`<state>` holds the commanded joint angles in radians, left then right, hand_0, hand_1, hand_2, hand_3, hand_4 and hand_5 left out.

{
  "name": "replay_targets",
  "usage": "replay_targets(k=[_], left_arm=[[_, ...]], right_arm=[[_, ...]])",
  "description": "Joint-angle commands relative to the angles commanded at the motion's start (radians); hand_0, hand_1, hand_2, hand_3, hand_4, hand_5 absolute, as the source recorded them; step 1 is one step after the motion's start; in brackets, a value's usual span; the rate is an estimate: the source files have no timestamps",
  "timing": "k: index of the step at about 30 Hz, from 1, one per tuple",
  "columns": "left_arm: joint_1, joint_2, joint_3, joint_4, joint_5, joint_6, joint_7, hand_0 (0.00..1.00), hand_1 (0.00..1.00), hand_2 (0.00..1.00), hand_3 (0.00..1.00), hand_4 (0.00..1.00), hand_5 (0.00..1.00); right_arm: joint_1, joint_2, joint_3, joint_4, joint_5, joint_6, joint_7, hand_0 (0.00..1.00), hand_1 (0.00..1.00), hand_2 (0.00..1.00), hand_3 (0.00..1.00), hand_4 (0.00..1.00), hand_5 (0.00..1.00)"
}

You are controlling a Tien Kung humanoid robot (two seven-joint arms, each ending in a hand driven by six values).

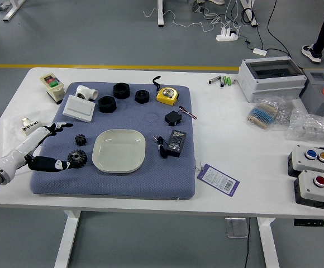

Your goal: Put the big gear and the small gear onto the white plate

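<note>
The white plate (119,151) lies on the blue-grey mat. Left of it is the big dark gear (77,158), and the small black gear (80,139) sits just above that in the picture. My left hand (67,145) reaches in from the left edge with its fingers spread wide. Its lower finger ends right at the big gear's left side; whether it touches cannot be told. The upper fingers extend above and left of the small gear. Nothing is held.
Black rings (107,104), a white box (79,108), a yellow tape measure (167,95) and a black box (176,143) lie on the mat (112,187). A tag (218,179) lies right of it. Button boxes (320,187) stand far right. A person's shoe (311,53) shows top right.
</note>
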<state>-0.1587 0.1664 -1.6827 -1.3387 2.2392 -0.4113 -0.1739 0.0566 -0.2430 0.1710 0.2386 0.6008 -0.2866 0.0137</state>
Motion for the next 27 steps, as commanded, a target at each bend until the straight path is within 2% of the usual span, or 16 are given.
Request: replay_targets(k=[3,6,7,12,27], left_arm=[[-0.007,0.003,0.008,0.012,0.030,0.007,-0.004,0.823,0.799,0.854,0.834,0.916,0.088],[-0.028,0.013,0.032,0.043,0.030,0.020,-0.013,0.823,0.799,0.854,0.834,0.916,0.088],[-0.034,0.016,0.039,0.050,0.030,0.024,-0.015,0.794,0.769,0.833,0.825,0.880,0.074],[-0.057,0.023,0.071,0.077,0.030,0.041,-0.019,0.794,0.769,0.833,0.825,0.880,0.074],[-0.094,0.019,0.138,0.149,0.030,0.066,-0.024,0.765,0.757,0.806,0.815,0.836,0.044]], right_arm=[[0.000,0.000,-0.001,0.000,0.000,0.000,0.000,0.665,0.671,0.742,0.569,0.790,0.681],[-0.001,0.000,-0.002,0.000,0.000,0.000,0.000,0.665,0.671,0.742,0.569,0.790,0.681],[-0.001,0.000,-0.002,0.000,0.000,0.000,0.000,0.665,0.671,0.742,0.569,0.790,0.680],[-0.003,0.000,-0.004,0.000,0.001,0.000,0.000,0.665,0.671,0.742,0.569,0.790,0.680],[-0.010,0.000,-0.016,0.001,0.005,-0.001,0.000,0.666,0.671,0.742,0.568,0.793,0.682]])
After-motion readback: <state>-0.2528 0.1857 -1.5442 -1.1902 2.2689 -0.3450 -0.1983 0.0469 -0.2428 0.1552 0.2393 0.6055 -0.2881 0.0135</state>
